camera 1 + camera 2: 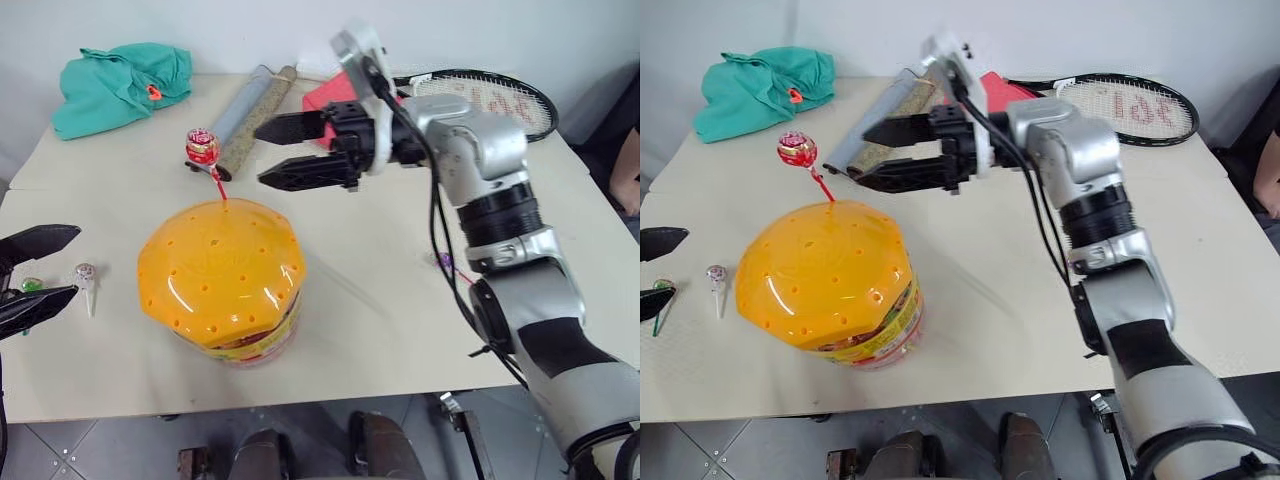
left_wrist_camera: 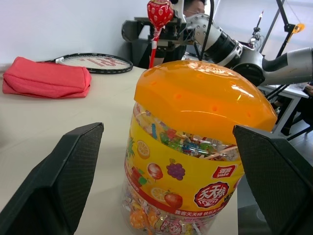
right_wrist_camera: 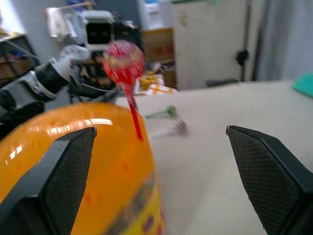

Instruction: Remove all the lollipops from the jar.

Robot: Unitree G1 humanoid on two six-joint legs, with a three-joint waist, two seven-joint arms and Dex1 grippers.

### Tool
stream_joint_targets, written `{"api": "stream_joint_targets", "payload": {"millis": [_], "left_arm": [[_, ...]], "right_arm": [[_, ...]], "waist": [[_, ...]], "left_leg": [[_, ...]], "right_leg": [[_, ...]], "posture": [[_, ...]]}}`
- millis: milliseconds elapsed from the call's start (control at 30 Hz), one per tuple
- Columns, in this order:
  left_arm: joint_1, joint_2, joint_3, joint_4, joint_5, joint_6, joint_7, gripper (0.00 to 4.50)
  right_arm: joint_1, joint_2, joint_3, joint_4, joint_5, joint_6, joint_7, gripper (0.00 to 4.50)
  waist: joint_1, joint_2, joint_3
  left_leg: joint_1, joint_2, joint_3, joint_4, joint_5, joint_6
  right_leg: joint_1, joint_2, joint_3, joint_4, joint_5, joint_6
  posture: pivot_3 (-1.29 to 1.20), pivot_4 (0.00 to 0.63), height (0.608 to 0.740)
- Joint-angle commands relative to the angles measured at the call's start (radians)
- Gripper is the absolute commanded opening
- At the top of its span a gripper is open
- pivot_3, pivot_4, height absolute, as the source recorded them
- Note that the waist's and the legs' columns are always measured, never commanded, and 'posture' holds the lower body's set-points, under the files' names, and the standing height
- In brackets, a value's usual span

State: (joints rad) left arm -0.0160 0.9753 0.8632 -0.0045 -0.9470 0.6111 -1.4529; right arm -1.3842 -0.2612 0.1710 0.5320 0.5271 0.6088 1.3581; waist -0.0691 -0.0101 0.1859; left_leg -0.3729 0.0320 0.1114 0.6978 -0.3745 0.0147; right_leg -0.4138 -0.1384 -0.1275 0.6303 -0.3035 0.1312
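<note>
Two lollipops [image 1: 84, 272] lay on the worktop [image 1: 400, 300] at the jar's [image 1: 222, 283] nine o'clock; one red lollipop [image 1: 203, 147] stood in its lid, both released hands, right hand [image 1: 268, 153] nearest, left hand [image 1: 40, 270] beside, not yet touching it

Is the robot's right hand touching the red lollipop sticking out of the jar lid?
Apart. In the left eye view, the right end effector hangs open beside the red lollipop, with the grey and speckled rolls showing between them.
</note>
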Motion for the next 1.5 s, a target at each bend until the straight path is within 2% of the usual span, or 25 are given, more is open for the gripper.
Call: {"api": "stream_joint_targets", "payload": {"millis": [33,133,233,267,400,633,700,733,867,1033,1200,1300,1500], "left_arm": [[0.024,-0.021,0.051,-0.064,-0.041,0.004,0.027,4.50],[0.048,-0.031,0.077,-0.087,-0.055,0.009,0.038,4.50],[0.065,-0.029,0.096,-0.097,-0.063,0.011,0.042,4.50],[0.067,-0.030,0.101,-0.100,-0.067,0.010,0.045,4.50],[0.067,-0.027,0.103,-0.102,-0.075,0.007,0.051,4.50],[0.000,-0.017,0.046,-0.067,-0.064,-0.015,0.053,4.50],[-0.032,-0.016,0.019,-0.053,-0.059,-0.022,0.051,4.50],[-0.047,-0.015,0.006,-0.046,-0.057,-0.026,0.049,4.50],[-0.115,-0.010,-0.057,-0.006,-0.044,-0.042,0.038,4.50],[-0.213,-0.002,-0.136,0.049,-0.036,-0.055,0.013,4.50],[-0.300,0.010,-0.205,0.106,-0.019,-0.063,-0.024,4.50],[-0.334,0.019,-0.229,0.130,-0.015,-0.060,-0.047,4.50],[-0.393,0.065,-0.268,0.175,-0.007,-0.045,-0.101,4.50]], "right_arm": [[-0.049,0.058,-0.013,0.042,-0.018,-0.060,0.025,4.45],[-0.058,0.115,-0.005,0.060,-0.027,-0.086,0.061,4.45],[-0.086,0.187,0.014,0.114,-0.078,-0.144,0.038,4.45],[-0.101,0.213,0.011,0.142,-0.093,-0.156,0.014,4.28],[-0.125,0.239,-0.016,0.176,-0.107,-0.177,0.018,3.24],[-0.151,0.214,-0.056,0.183,-0.117,-0.204,0.014,0.81],[-0.167,0.197,-0.077,0.178,-0.112,-0.199,0.010,0.20],[-0.174,0.185,-0.089,0.171,-0.106,-0.193,0.008,0.05],[-0.201,0.129,-0.144,0.135,-0.087,-0.169,-0.022,0.05],[-0.221,0.036,-0.206,0.106,-0.118,-0.156,-0.175,0.05],[-0.189,-0.134,-0.188,0.055,-0.193,0.016,-0.316,0.05],[-0.087,-0.262,-0.168,-0.037,-0.231,0.097,-0.338,0.05],[0.258,-0.602,-0.161,-0.260,-0.345,0.296,-0.428,0.05]], "waist": [[-0.003,0.000,0.000],[-0.013,0.000,0.000],[-0.019,0.000,0.000],[-0.020,0.000,0.000],[-0.023,0.001,0.000],[-0.016,0.000,0.000],[-0.016,0.000,0.000],[-0.017,0.000,0.000],[-0.017,0.000,0.000],[-0.018,0.000,0.000],[-0.013,0.000,0.000],[-0.014,-0.001,0.000],[0.011,0.000,0.000]], "left_leg": [[0.000,0.000,0.000,0.000,0.000,0.000],[0.000,0.000,-0.003,0.000,0.000,0.000],[0.000,0.000,-0.006,0.000,0.000,-0.001],[0.000,0.000,-0.006,0.000,0.000,-0.001],[0.000,0.000,-0.009,-0.001,-0.001,-0.001],[0.000,-0.001,-0.013,0.000,-0.001,-0.002],[0.000,-0.001,-0.015,0.000,-0.001,-0.002],[0.000,-0.001,-0.015,0.000,-0.001,-0.002],[0.000,-0.001,-0.016,0.000,-0.001,-0.002],[0.000,-0.001,-0.016,0.000,-0.001,-0.002],[-0.001,-0.001,-0.016,0.001,-0.001,-0.002],[-0.001,-0.001,-0.015,0.000,-0.001,-0.002],[-0.003,-0.002,-0.014,0.000,-0.001,-0.002]], "right_leg": [[0.000,0.000,0.000,0.000,0.000,0.000],[0.001,0.000,-0.001,0.001,0.000,0.000],[0.001,0.000,-0.001,0.002,0.000,0.000],[0.001,0.000,-0.001,0.003,0.000,0.000],[0.000,0.001,-0.002,0.004,0.000,0.000],[0.003,0.001,-0.001,0.007,0.000,0.000],[0.003,0.001,-0.001,0.007,0.000,0.000],[0.003,0.001,-0.001,0.007,0.000,0.000],[0.003,0.001,-0.002,0.007,0.000,0.000],[0.002,0.001,-0.003,0.007,0.000,0.000],[0.002,0.000,-0.003,0.009,0.000,0.000],[0.002,0.000,-0.003,0.009,0.000,0.000],[0.001,-0.001,-0.004,0.007,0.000,0.000]], "posture": [[0.00,0.150,0.740],[0.00,0.150,0.740],[0.00,0.150,0.740],[0.00,0.150,0.740],[0.00,0.150,0.740],[0.00,0.150,0.740],[0.00,0.150,0.740],[0.00,0.150,0.740],[0.00,0.150,0.740],[0.00,0.150,0.740],[0.00,0.150,0.740],[0.00,0.150,0.740],[0.00,0.150,0.740]]}}
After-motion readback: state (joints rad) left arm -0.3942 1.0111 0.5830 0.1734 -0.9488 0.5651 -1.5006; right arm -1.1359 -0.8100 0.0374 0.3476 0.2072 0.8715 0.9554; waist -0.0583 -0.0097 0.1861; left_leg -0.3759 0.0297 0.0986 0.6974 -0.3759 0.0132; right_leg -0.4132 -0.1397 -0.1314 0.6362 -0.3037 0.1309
